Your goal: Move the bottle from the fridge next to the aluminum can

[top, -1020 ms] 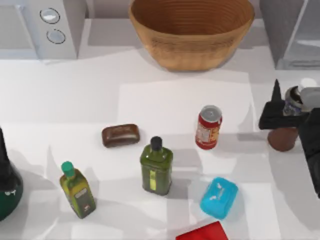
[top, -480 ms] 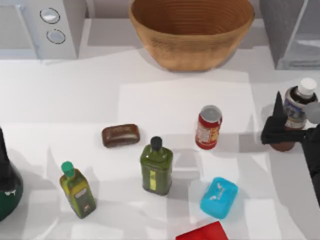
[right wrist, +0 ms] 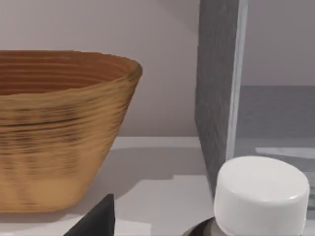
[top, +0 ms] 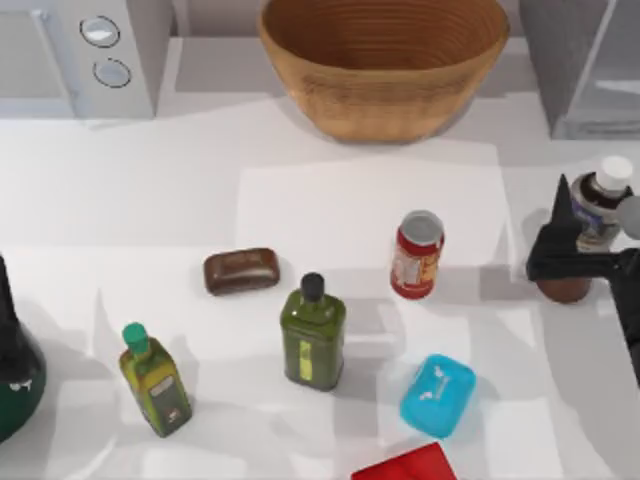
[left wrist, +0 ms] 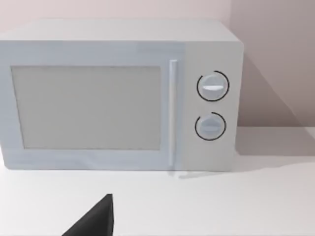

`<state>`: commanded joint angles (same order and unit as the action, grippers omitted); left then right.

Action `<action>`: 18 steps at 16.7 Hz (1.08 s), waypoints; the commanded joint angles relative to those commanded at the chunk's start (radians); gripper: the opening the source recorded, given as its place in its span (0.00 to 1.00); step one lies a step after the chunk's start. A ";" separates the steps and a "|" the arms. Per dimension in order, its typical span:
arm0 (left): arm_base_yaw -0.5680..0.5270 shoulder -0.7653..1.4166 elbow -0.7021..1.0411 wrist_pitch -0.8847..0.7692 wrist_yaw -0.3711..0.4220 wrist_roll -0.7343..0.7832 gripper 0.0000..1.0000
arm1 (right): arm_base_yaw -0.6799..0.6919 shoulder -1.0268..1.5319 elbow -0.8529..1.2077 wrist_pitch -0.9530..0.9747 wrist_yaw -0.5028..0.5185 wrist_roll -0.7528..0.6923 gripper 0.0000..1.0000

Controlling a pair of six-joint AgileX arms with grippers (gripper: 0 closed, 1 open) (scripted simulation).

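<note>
The right gripper (top: 585,262) is at the bottle (top: 597,203) but isn't holding it; the bottle stands on the table by itself.

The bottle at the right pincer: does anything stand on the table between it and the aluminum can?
Nothing visible does. The table between the bottle, at the right pincer, and the aluminum can is bare.

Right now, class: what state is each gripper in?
Left gripper: at the table's left, facing the microwave; state cannot be told.
Right gripper: at the bottle on the table's right; not holding it.
</note>
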<state>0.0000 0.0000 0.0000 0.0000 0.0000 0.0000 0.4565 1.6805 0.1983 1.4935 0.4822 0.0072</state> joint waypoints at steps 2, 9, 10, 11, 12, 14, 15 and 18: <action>0.000 0.000 0.000 0.000 0.000 0.000 1.00 | -0.019 -0.093 0.008 -0.081 -0.020 0.003 1.00; 0.000 0.000 0.000 0.000 0.000 0.000 1.00 | -0.148 -0.611 -0.013 -0.558 -0.153 0.015 1.00; 0.000 0.000 0.000 0.000 0.000 0.000 1.00 | -0.173 -0.699 -0.023 -0.639 -0.177 0.016 1.00; 0.000 0.000 0.000 0.000 0.000 0.000 1.00 | -0.198 -0.789 -0.034 -0.721 -0.202 0.016 1.00; 0.000 0.000 0.000 0.000 0.000 0.000 1.00 | -0.225 -0.880 -0.047 -0.803 -0.227 0.016 1.00; 0.000 0.000 0.000 0.000 0.000 0.000 1.00 | -0.277 -1.060 -0.074 -0.964 -0.280 0.014 1.00; 0.000 0.000 0.000 0.000 0.000 0.000 1.00 | -0.303 -1.147 -0.089 -1.040 -0.306 0.013 1.00; 0.000 0.000 0.000 0.000 0.000 0.000 1.00 | -0.372 -1.391 -0.134 -1.247 -0.381 0.007 1.00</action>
<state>0.0000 0.0000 0.0000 0.0000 0.0000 0.0000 0.0847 0.2895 0.0642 0.2462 0.1011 0.0137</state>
